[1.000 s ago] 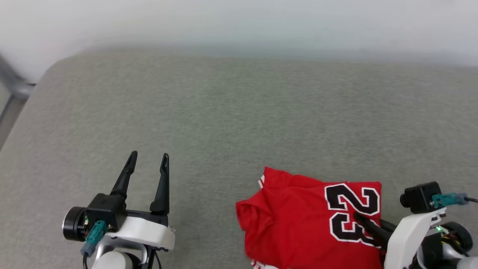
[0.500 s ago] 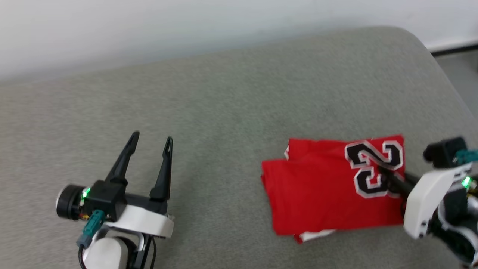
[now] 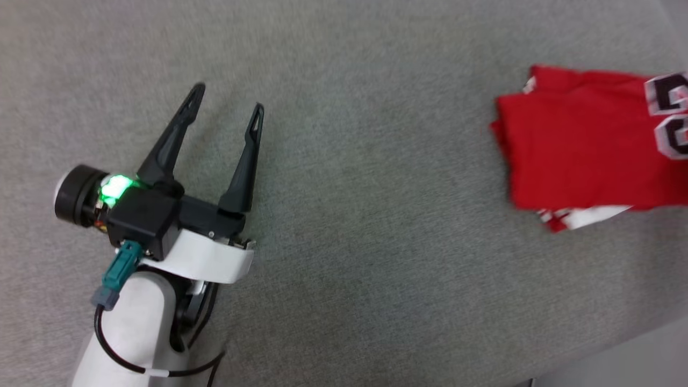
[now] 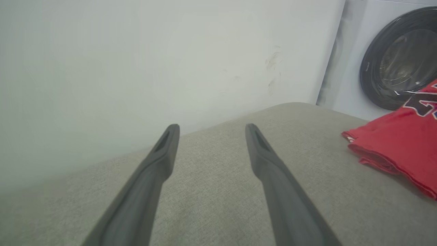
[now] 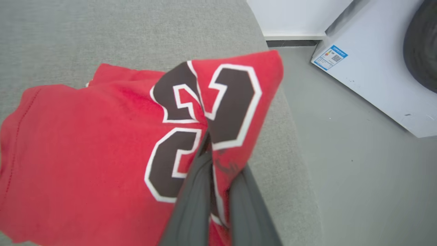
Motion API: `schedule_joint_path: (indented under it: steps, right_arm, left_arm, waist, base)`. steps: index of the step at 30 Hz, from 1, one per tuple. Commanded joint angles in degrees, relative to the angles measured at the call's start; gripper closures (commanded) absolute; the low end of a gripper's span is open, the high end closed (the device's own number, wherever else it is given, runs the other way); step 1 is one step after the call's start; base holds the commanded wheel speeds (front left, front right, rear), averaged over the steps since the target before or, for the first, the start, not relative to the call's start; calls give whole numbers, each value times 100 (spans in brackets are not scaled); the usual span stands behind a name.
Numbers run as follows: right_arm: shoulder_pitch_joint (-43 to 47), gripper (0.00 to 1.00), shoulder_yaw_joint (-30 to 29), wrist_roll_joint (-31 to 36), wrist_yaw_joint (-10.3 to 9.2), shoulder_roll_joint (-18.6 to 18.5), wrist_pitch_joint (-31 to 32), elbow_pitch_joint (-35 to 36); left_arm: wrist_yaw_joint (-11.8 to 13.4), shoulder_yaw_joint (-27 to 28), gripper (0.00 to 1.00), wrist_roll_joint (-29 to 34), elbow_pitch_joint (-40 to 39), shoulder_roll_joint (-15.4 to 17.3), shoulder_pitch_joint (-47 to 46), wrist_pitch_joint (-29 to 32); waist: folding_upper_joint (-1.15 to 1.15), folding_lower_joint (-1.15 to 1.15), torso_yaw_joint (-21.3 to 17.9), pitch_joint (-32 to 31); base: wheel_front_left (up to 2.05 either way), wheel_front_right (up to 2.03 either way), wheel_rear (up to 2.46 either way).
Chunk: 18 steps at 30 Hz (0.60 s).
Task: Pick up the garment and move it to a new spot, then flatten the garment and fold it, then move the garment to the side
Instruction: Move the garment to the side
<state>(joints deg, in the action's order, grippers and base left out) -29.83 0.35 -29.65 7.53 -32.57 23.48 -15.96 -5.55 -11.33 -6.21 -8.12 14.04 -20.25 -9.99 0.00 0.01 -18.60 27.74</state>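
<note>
folded red jersey (image 3: 580,145), pinched at its number by right gripper (image 5: 207,140), likely for moving aside; left gripper (image 3: 229,97) wide apart, empty, standing clear.

A large black, white-outlined 23 stands on the red fabric jersey (image 5: 85,143), while the small blue-edged sticker (image 5: 329,57) on the white appliance (image 5: 375,89) is too small to read.

the right gripper (image 5: 208,140) has its two dark fingers pressed together on the red garment (image 5: 85,136), pinching a raised fold through the black, white-outlined number 23. the rest of the garment lies on the grey fabric tabletop (image 5: 136,34). past the garment's lifted corner is a grey floor (image 5: 341,153), where a white appliance (image 5: 375,75) bears a small blue-edged label (image 5: 329,57).
</note>
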Motion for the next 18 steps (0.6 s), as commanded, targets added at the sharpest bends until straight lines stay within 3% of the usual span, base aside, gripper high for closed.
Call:
schedule_joint_path:
  steps: [1, 8, 11, 12, 18]
  right_arm:
    - [-156, 100, -103, 82, -10, -97, -81, -75]
    - [-567, 100, -1041, 707, -9, -343, -476, -706]
    - [-734, 53, -1389, 1044, -9, -254, -862, -929]
    - [-781, 0, -1461, 1180, -9, -193, -1017, -995]
    - [-958, 0, -1830, 1870, -9, 93, -1759, -1435]
  left_arm:
    - [-19, -21, 0, 24, -62, 43, -122, 9]
    - [-54, -126, 0, 37, -329, 107, -552, 103]
    - [-73, -210, 0, 32, -374, 92, -675, 99]
    - [-77, -234, 0, 35, -372, 85, -704, 88]
    - [-54, -313, 0, -44, -223, 30, -687, -12]
  waist:
    - [0, -1, 64, 459]
    - [0, -1, 337, 984]
    - [0, -1, 441, 1095]
    - [0, -1, 465, 1110]
    - [0, -1, 596, 1015]
  base:
    - [0, 0, 0]
    - [0, 0, 0]
    - [0, 0, 0]
    - [0, 0, 0]
    - [0, 0, 0]
